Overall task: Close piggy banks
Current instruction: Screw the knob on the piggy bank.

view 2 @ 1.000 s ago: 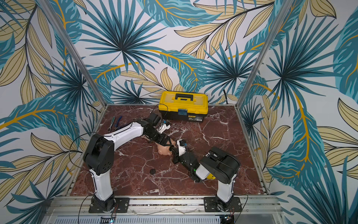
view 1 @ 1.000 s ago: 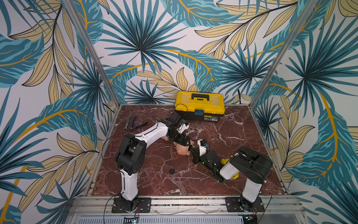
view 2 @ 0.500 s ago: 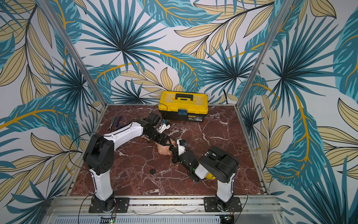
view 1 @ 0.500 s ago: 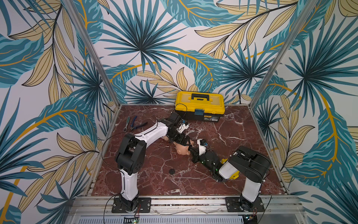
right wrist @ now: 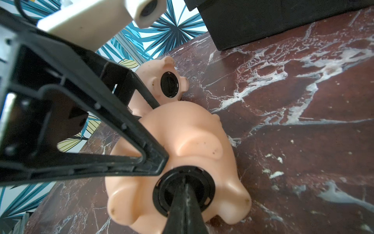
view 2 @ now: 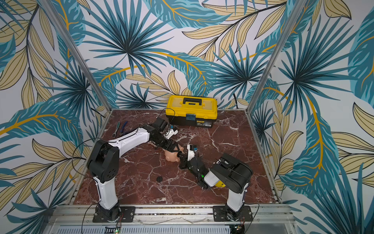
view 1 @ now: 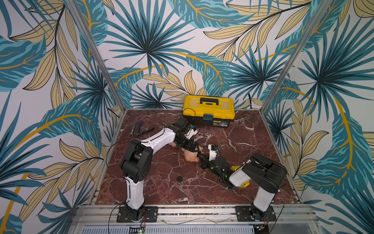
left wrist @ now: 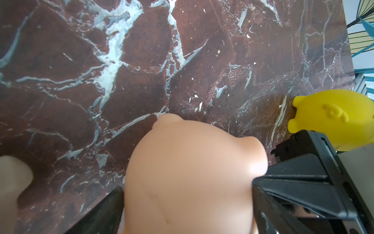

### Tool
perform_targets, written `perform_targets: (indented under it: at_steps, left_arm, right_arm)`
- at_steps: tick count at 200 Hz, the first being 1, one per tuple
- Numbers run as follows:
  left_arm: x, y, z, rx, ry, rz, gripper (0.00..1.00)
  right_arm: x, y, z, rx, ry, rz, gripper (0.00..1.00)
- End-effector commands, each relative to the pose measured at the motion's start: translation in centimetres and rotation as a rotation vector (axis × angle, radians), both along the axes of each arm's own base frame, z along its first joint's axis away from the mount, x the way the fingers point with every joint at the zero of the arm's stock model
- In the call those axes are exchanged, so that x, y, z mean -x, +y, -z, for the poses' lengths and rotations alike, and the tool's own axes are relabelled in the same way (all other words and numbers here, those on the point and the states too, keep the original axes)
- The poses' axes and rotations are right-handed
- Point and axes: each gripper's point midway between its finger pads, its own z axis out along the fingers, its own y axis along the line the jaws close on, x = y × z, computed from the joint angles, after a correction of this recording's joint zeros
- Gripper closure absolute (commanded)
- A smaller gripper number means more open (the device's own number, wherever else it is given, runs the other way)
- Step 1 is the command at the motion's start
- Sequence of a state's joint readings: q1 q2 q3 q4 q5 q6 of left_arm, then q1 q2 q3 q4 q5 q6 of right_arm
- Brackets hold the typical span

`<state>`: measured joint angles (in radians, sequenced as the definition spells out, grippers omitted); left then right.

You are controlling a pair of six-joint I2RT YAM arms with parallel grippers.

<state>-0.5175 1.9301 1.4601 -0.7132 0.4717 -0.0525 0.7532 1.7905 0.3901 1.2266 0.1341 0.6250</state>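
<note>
Piggy banks 3: peach pig [view 1: 190, 158], pale pig [right wrist: 150, 75], yellow pig [left wrist: 334, 119]

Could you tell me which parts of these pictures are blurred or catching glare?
Left wrist view: the peach pig is soft and near the lens, with a bright sheen on its side; the marble table is crisp. Right wrist view: the left hand's finger is blurred in front, the pale pig sharper. Both top views: even light, no glare.
</note>
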Motion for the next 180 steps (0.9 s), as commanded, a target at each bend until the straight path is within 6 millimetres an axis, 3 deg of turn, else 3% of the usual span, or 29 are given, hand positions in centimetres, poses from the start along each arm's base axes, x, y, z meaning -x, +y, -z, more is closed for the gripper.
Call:
perform_targets:
  at_steps: [1,180]
  left_arm:
    - [3.2,0.7,3.4,-0.062,0.119,0.035,0.04]
    - [4.1,0.8,3.1,-0.032,0.071,0.042,0.05]
  right_arm:
    - [-1.6,-0.3,-2.9,-0.127,-0.001,0.069,1.0]
    - [-3.7,-2.4,-3.6,-0.417,0.189,0.175,1.0]
